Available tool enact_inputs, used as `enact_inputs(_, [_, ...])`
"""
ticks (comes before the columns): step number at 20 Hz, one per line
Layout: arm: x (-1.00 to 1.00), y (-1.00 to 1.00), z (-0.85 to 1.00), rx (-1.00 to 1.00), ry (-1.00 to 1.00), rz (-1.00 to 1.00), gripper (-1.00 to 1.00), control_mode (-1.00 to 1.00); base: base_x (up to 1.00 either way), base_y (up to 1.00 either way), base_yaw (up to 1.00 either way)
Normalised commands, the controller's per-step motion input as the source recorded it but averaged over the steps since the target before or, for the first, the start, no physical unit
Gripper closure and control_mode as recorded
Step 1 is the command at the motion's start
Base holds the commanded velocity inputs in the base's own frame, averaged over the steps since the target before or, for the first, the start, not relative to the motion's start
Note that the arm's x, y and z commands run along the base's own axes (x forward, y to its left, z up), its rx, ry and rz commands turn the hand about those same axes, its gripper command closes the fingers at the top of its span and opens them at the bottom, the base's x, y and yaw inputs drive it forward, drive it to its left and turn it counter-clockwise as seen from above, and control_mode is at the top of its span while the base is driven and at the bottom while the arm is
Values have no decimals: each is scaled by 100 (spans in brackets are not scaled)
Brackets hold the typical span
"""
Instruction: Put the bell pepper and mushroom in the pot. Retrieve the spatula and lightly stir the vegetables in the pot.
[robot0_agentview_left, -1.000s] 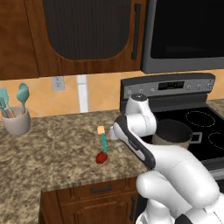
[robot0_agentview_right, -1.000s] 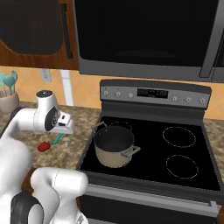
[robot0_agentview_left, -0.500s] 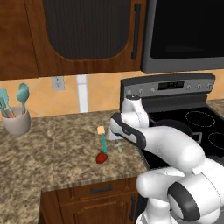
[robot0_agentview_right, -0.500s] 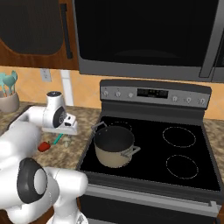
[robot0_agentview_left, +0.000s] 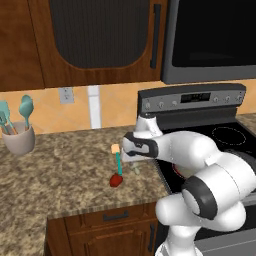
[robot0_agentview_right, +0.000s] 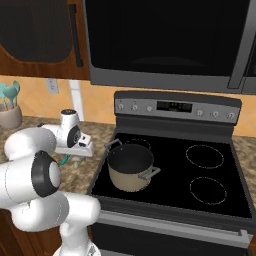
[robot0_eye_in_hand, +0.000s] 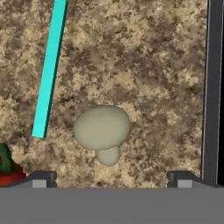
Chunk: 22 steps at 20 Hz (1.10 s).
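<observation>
The arm bends low over the desk (robot0_agentview_left: 65, 165), its hand pointing straight down with fingers (robot0_eye_in_hand: 41, 178) spread wide apart above the mushroom (robot0_eye_in_hand: 103, 130). The mushroom lies free on the desk beside the spatula (robot0_eye_in_hand: 49, 70), with the bell pepper (robot0_agentview_left: 116, 180) near the handle's end.

On the tabletop (robot0_agentview_left: 60, 175), you see the mushroom (robot0_eye_in_hand: 102, 129) lying between the spatula (robot0_agentview_left: 117, 161) and the stove (robot0_agentview_right: 200, 190) edge, with the bell pepper (robot0_agentview_left: 116, 180) just beside the spatula's handle end. Your tool (robot0_eye_in_hand: 109, 177) hangs over the mushroom, apart from it. The pot (robot0_agentview_right: 131, 168) stands on the stove's near-left burner, and a utensil cup (robot0_agentview_left: 19, 139) sits well off to the left by the wall.
</observation>
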Motion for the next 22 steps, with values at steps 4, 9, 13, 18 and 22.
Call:
enact_inputs(4, [18,8,-33,-2,0,0,-100,-100,0,0,0])
enact_inputs(9, [5,8,-30,-2,0,0,-100,-100,0,0,0])
enact_inputs(13, [-1,1,-15,0,0,0,-100,-100,0,0,0])
enact_inputs(18, [0,1,-25,0,0,0,-100,-100,0,0,0])
enact_inputs(22, [0,0,-35,0,0,0,-100,-100,0,0,0])
